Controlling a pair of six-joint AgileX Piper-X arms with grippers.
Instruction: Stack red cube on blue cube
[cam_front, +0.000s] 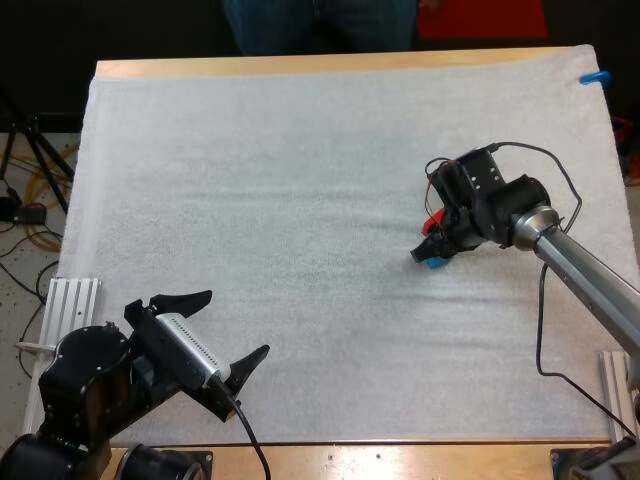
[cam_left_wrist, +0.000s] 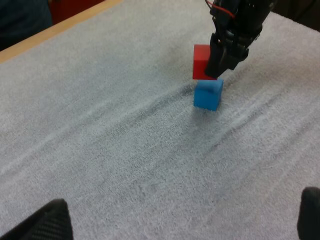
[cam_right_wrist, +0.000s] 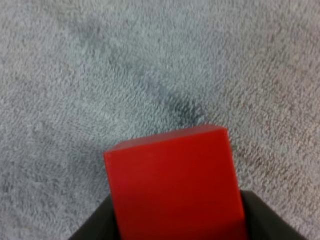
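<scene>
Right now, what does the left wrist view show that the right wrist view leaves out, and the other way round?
Left wrist view: the blue cube on the white mat, the right gripper holding the red cube right over it (touching or not, I cannot tell), and the table's wooden edge. Right wrist view: a close look at the red cube's face, pressed from both sides by black fingers. Shared: the red cube and the white mat.
</scene>
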